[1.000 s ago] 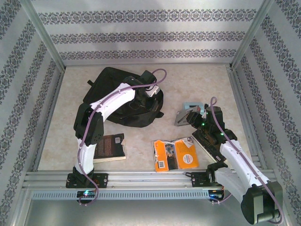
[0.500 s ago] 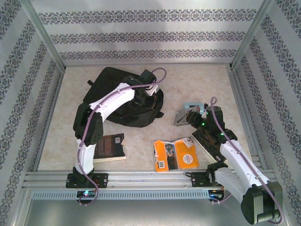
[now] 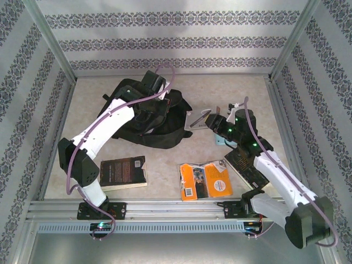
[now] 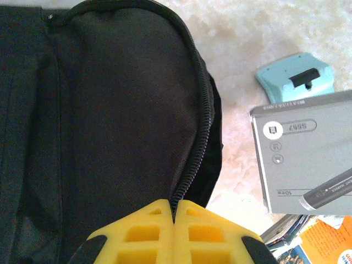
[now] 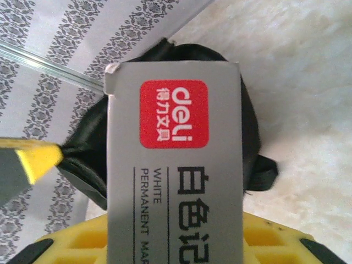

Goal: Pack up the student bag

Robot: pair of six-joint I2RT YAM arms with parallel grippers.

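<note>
Over the last second the left gripper (image 4: 174,214) has gone from half open to clenched. Its yellow fingers now meet on the zipper edge of the bag (image 3: 165,135), and the arm has swung from the bag's right side toward its far edge, taking that edge with it. The bag lies at the far left of the table. The left wrist view shows the zipper line running up from the fingertips along a raised panel, though how wide the mouth gapes cannot be told. The right gripper (image 5: 175,245) is clamped on a grey marker box (image 5: 173,137), as it was a second ago. It has lifted the box off the teal item (image 3: 221,141) it rested on and carried it left, so it hangs tilted just right of the bag with the black fabric directly behind it. This looks like the start of loading: one arm holds the opening while the other brings the first item. The box is not yet inside. The dark book (image 3: 124,171) and orange book (image 3: 204,180) lie untouched near the front, so most of the packing appears to remain.
</note>
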